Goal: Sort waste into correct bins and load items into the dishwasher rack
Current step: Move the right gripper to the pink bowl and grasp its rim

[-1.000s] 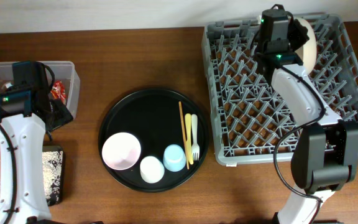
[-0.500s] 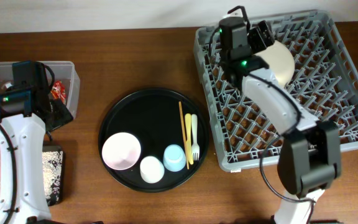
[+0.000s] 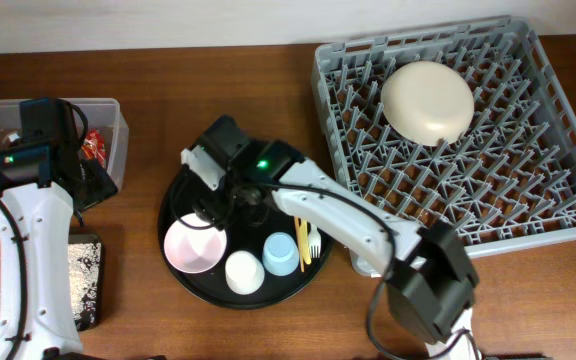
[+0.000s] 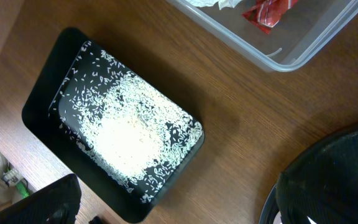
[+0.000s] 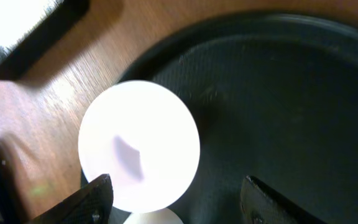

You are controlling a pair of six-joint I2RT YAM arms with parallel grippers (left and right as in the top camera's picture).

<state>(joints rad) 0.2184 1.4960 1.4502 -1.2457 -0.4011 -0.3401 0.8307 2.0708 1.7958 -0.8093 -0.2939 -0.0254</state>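
Observation:
My right gripper [image 3: 211, 190] [image 5: 182, 200] hangs open over the left part of the round black tray [image 3: 253, 290], just above the small pink bowl [image 3: 196, 243] [image 5: 138, 146]; nothing is held. Beside the bowl stand the white cup [image 3: 244, 272] [image 5: 155, 218] and light-blue cup [image 3: 281, 253], then the forks [image 3: 309, 238] and an orange stick [image 3: 292, 200]. The cream bowl [image 3: 427, 100] lies upside down in the grey dishwasher rack [image 3: 528, 220]. My left gripper [image 3: 90, 182] [image 4: 179, 214] is open and empty between the clear tub [image 4: 303, 43], holding the red wrapper [image 4: 266, 9] and paper wad [image 4: 207, 3], and the black tray [image 4: 48, 134] of rice [image 4: 129, 130].
My right arm [image 3: 348, 215] stretches from the table's front edge across the round tray, covering part of the utensils. The rack fills the right side of the table. Bare wood [image 3: 148, 110] lies between the tub and the rack.
My right gripper let go of the cream bowl in the rack and swung left to the round tray, now open over the pink bowl. The rack shifted slightly. The left arm stayed put.

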